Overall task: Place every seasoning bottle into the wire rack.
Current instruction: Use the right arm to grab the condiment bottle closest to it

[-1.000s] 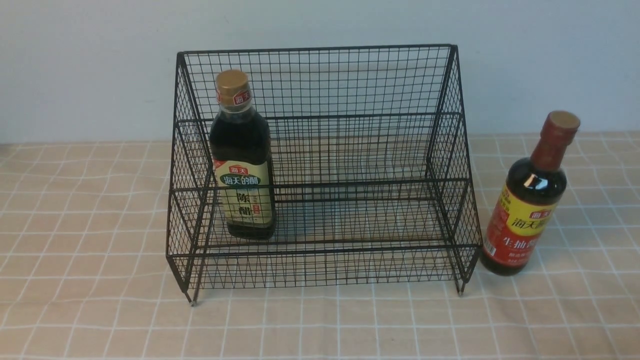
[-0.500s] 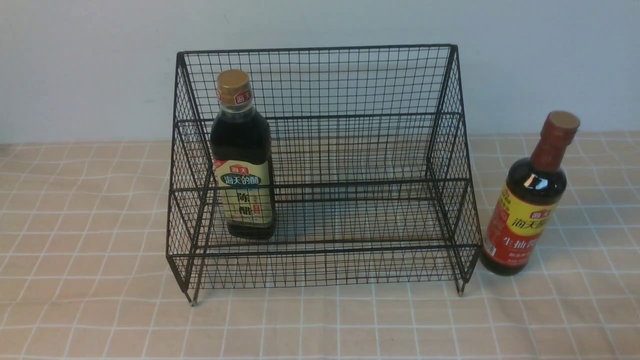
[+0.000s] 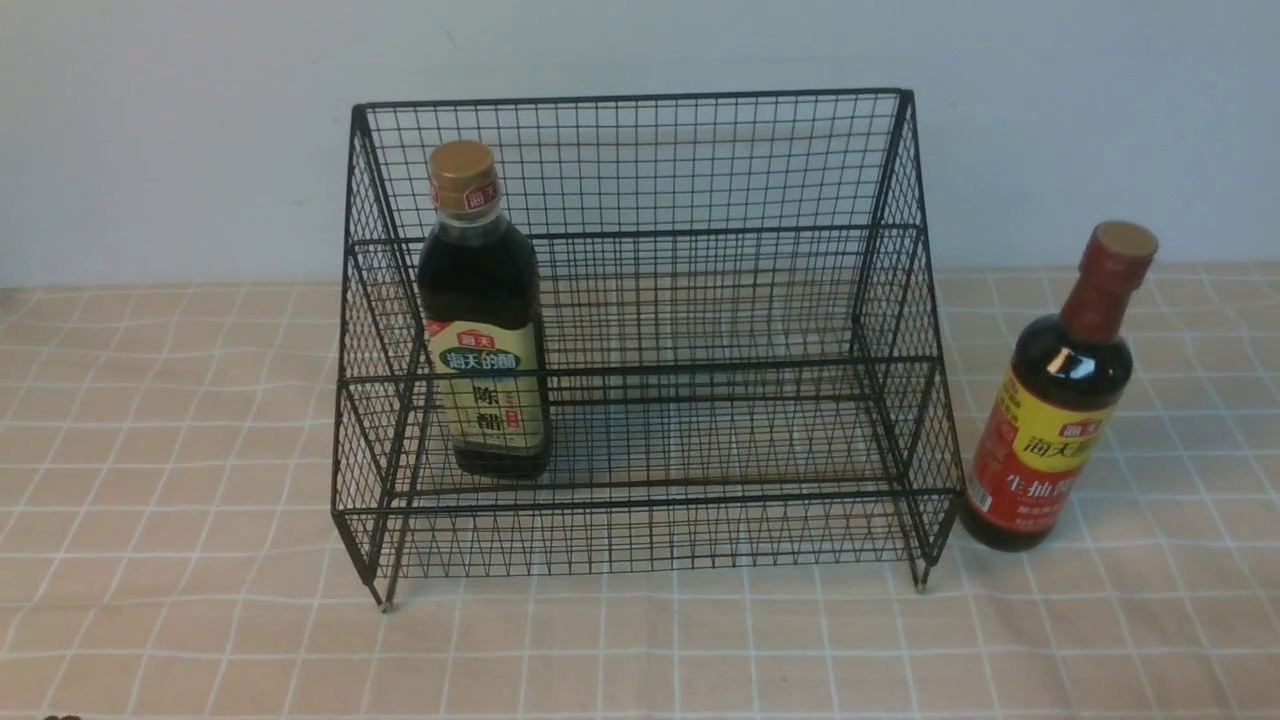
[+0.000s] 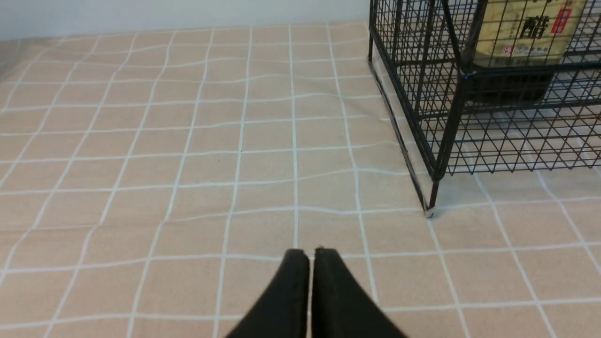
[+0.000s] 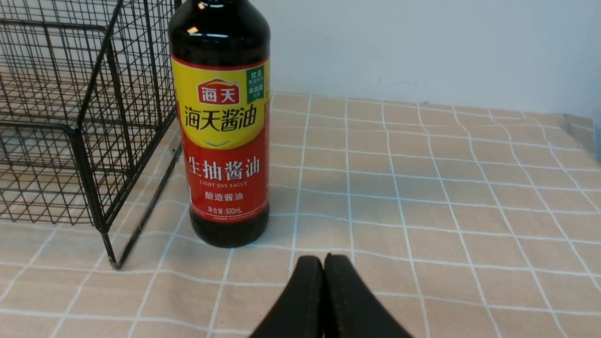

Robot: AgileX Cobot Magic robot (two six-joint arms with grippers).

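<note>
On lower tier of wire rack [image 3: 700,160], left end: gold-cap bottle [image 3: 484,330], upright. On desk [image 3: 200,600], just beside rack's right side: red-cap bottle [image 3: 1060,410], upright. Both left pincer [image 4: 310,256] and right pincer [image 5: 324,263] closed tight, empty.

On my screens I see a peach tablecloth [image 3: 180,420] ruled into squares by thin white lines, covering the work surface in all three views. It does not lie quite flat: the lines wave over shallow wrinkles, most clearly in the left wrist view. Behind it stands a plain pale wall [image 3: 150,130], meeting the cloth along a straight edge.
</note>
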